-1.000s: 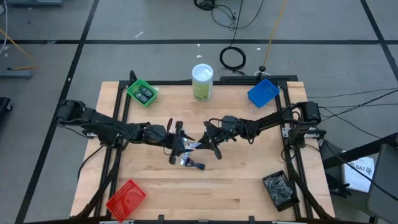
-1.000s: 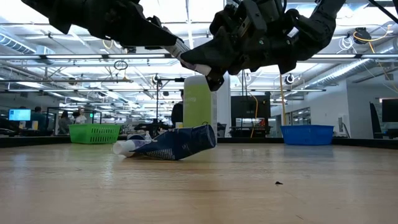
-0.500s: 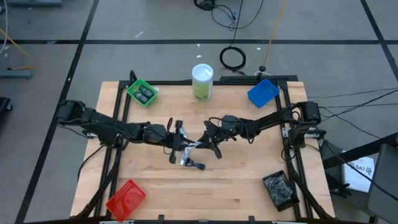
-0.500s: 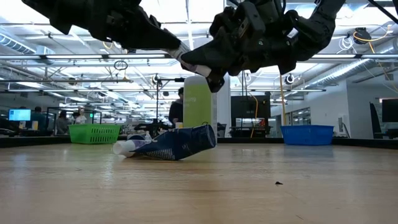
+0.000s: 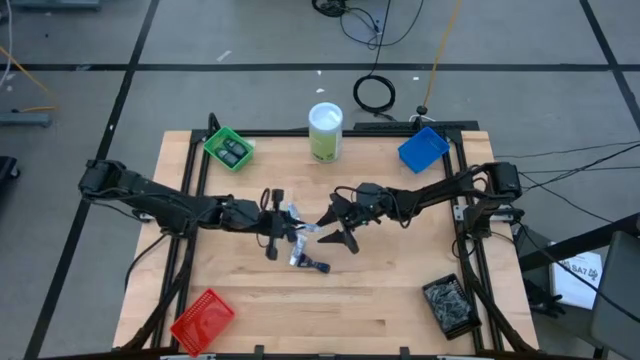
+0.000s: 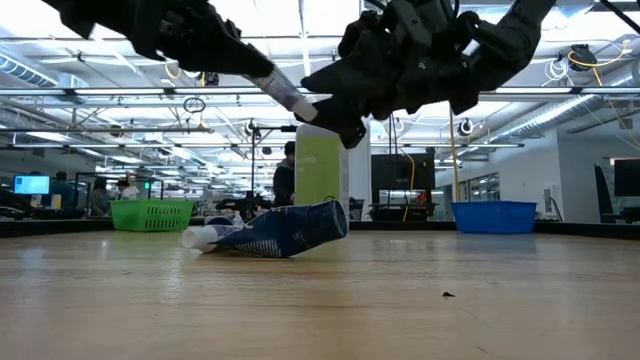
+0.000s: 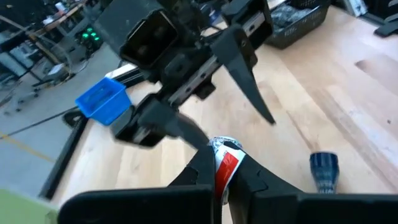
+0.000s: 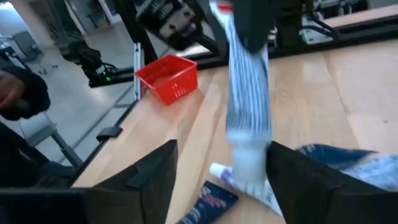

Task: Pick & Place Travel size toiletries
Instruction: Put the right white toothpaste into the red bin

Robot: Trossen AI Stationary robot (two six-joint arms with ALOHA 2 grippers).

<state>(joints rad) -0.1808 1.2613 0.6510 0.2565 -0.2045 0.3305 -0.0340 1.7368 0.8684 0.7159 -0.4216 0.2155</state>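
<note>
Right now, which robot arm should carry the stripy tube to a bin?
Probably the left: its pincer is shut on the tube, held above the table. The right pincer is open and holds nothing.

Our pale wooden desk
We see a dark blue tube lying mid-desk, with green, blue, red and black plastic bins at its corners.

No legible text, brand, number or sign in any view, except a white sign with dark lettering beside the table in the high view. The striped tube shows blue-and-white lines only, no readable lettering. The tube end in the left wrist view carries a red-and-white printed patch, characters too blurred to read. The dark blue tube lying on the counter shows faint pale markings, not readable.
</note>
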